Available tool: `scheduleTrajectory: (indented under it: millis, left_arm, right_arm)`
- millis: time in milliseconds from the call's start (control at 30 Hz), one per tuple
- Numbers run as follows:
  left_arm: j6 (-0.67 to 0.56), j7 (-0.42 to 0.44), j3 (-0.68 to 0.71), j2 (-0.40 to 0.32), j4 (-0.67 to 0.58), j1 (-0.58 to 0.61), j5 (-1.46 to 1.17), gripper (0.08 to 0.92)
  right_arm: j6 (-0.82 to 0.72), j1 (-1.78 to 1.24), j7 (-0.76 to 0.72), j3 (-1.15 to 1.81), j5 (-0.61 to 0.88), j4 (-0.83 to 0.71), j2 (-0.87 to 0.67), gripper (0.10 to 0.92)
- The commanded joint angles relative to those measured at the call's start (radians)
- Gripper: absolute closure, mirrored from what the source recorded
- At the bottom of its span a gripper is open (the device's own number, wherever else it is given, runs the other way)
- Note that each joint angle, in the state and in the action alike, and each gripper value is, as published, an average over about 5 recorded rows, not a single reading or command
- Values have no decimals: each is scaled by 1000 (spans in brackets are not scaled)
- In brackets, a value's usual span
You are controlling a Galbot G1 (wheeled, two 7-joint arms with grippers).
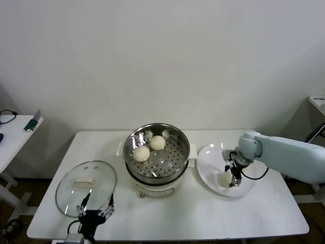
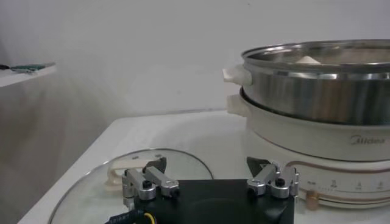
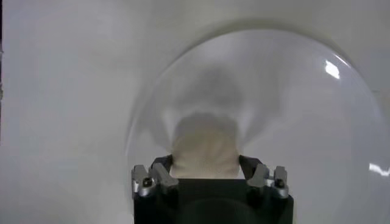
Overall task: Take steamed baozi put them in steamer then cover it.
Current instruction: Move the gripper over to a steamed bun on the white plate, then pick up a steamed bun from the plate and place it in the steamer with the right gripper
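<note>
The steamer [image 1: 175,133] stands mid-table with two off-white baozi [image 1: 141,153] [image 1: 158,142] on its perforated tray. A third baozi [image 1: 224,178] lies on the white plate [image 1: 213,155] to the steamer's right. My right gripper [image 1: 234,177] is down over the plate. In the right wrist view the right gripper [image 3: 206,162] has its open fingers on both sides of this baozi [image 3: 204,145], not yet gripping it. The glass cover [image 1: 86,189] with its cream bar handle lies flat to the steamer's left. My left gripper [image 1: 95,207] is open and empty at the cover's near edge.
The steamer's white base and steel wall [image 2: 317,97] rise beside the left gripper [image 2: 207,165], with the cover [image 2: 91,189] just ahead of it. A side table [image 1: 15,127] with small items stands at the far left. The table's front edge runs close to the left gripper.
</note>
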Motion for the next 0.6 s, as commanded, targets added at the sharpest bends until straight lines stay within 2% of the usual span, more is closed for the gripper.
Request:
scheduleTrajectory:
  millis: [33, 267, 467, 600]
  left_arm:
    - [1, 0, 0, -3, -4, 2, 1, 177]
    - [2, -1, -1, -6, -14, 10, 3, 177]
    - [5, 0, 0, -11, -21, 10, 9, 177]
    - [6, -1, -1, -11, -23, 11, 13, 177]
  right_arm:
    - [12, 15, -10, 6, -26, -4, 3, 332]
    - [129, 264, -108, -108, -35, 22, 26, 335]
    - [361, 577, -193, -201, -21, 26, 130, 337]
    - [473, 701, -205, -159, -18, 86, 209, 336]
